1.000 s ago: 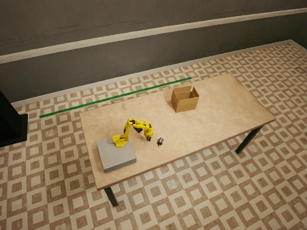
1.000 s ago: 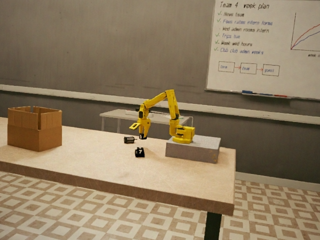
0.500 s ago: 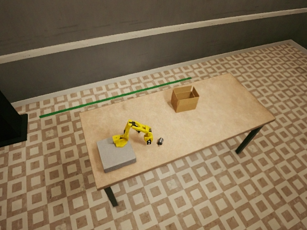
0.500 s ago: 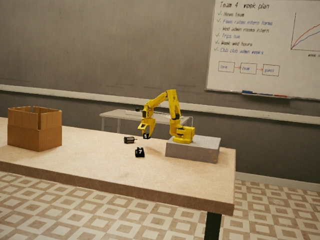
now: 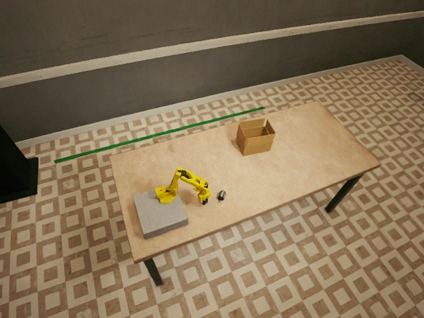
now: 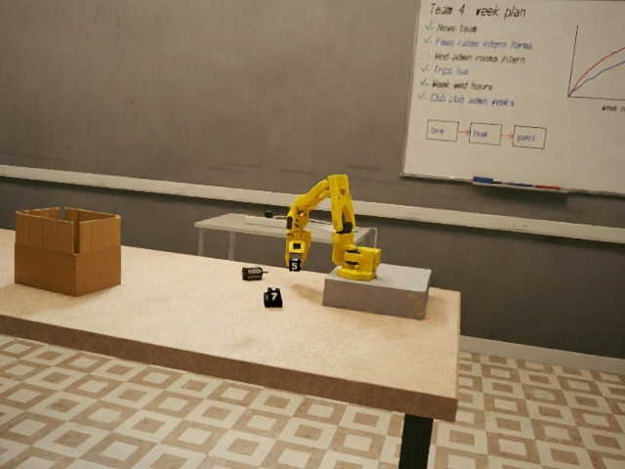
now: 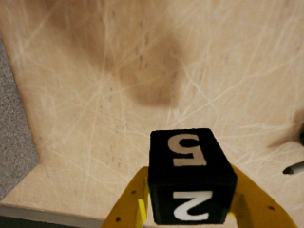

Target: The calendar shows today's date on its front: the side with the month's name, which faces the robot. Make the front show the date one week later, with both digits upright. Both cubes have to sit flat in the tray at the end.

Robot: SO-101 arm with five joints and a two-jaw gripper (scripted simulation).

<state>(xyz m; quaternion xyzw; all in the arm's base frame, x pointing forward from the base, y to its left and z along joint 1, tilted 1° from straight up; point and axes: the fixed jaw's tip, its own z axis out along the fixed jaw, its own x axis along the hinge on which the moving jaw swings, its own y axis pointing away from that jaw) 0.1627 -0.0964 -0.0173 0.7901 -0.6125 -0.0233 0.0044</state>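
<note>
Black calendar tray (image 6: 272,301) on tabletop (image 5: 291,164) (image 6: 201,322) (image 7: 95,119), cube showing 7 (image 6: 273,296) in it! Gripper (image 5: 205,201) (image 6: 295,262) (image 7: 191,195) clamped on other cube (image 6: 294,266) (image 7: 192,173), 5 and 2 visible, held above tabletop. Cardboard box (image 5: 258,145) (image 6: 45,267) near top view's far long edge, interior partly hidden; wide stretch between box and gripper. Grey block (image 5: 160,215) (image 6: 373,297) (image 7: 14,119) by left short edge.

Yellow end effector (image 5: 204,199) (image 6: 295,260) (image 7: 192,197) now turned around at the wrist, black cube with white digits (image 5: 205,201) (image 6: 294,265) (image 7: 192,176) carried nearer to the arm's base in the exterior view, its 5 more fully visible there.
</note>
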